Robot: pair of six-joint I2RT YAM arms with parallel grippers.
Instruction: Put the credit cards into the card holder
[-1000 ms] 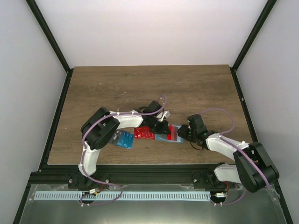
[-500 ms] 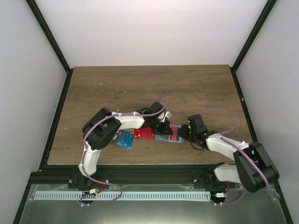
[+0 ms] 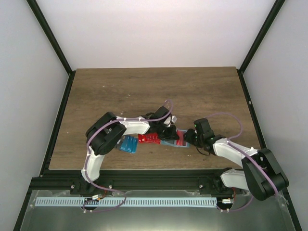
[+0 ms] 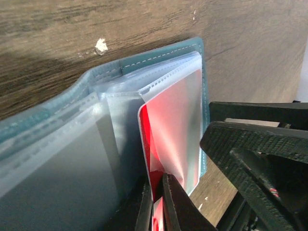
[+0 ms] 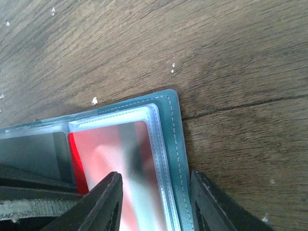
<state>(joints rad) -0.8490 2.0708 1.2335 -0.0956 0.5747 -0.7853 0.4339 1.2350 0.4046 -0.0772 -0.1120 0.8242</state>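
One card holder (image 4: 161, 54) lies open on the counter (image 5: 226, 53), between the two hands. The left hand (image 4: 156, 190) is pressed together on one red card (image 4: 168, 125), whose far end sits inside a clear sleeve of the holder. The right hand (image 5: 156, 182) has its fingers spread, straddling the holder's stitched edge. To the left lie two loose heaps, red cards (image 3: 148, 138) and blue cards (image 3: 129, 144). The cards in each are too small to count.
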